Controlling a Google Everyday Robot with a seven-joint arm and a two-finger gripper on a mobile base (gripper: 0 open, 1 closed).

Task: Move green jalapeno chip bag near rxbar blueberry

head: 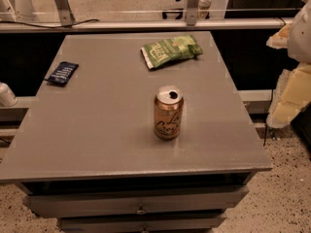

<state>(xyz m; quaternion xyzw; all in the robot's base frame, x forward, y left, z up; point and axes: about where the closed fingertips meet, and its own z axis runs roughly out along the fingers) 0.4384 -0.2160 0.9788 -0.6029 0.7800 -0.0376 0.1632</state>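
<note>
Taking the tan-gold LaCroix can (168,112) as landmark: standing upright near the middle of the gray cabinet top (97,130), lid opening showing. Spotting the green jalapeno chip bag (170,51) lying flat behind the can and slightly to its right, near the far edge, well apart from the can. Finding the rxbar blueberry (62,73) lying flat far to the can's left and a little behind it, at the left edge, well apart from the bag. Noting the gripper (287,98) hanging off to the can's right, beyond the top's right edge, clear of all 3 items; its fingers apart. Seeing 2 drawer fronts (138,200) below the can, under the top.
</note>
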